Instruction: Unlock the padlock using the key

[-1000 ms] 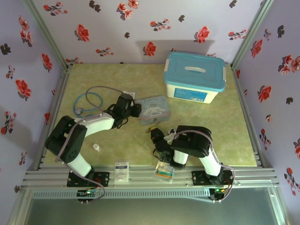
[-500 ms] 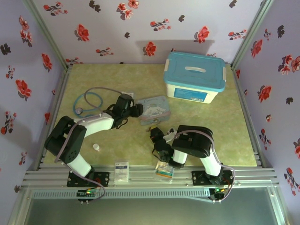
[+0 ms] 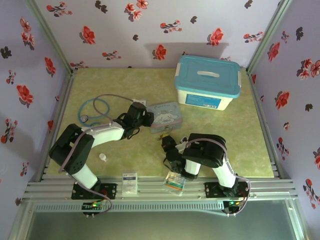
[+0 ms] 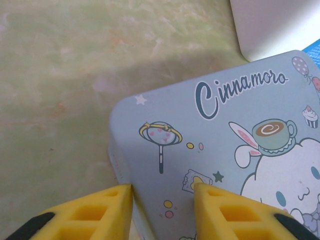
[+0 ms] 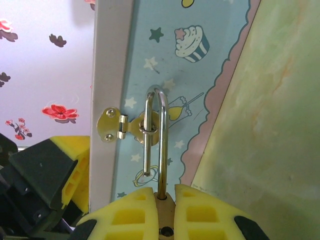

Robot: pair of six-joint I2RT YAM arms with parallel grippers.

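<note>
Because the padlock (image 5: 162, 150) on the tin's (image 5: 200, 75) clasp (image 5: 122, 125) looks small, hard and slippery, grip its body, where your right gripper (image 5: 165, 194) pinches it; your left gripper (image 4: 162, 194) is spread over the tin.

The tin (image 3: 166, 114) lies mid-table; the lidded box (image 3: 207, 82) stands behind it to the right; the stethoscope (image 3: 95, 106) lies to its left; the bottle cap (image 3: 102, 157) sits nearer, front left; a packet (image 3: 129, 182) lies on the near rail, left of a second packet (image 3: 175, 182); the padlock (image 5: 161, 150) hangs through the hasp (image 5: 120, 126) on the tin's near side, its body between the right gripper's (image 5: 166, 192) fingers; the left gripper (image 4: 162, 192) straddles the tin's left corner.
</note>
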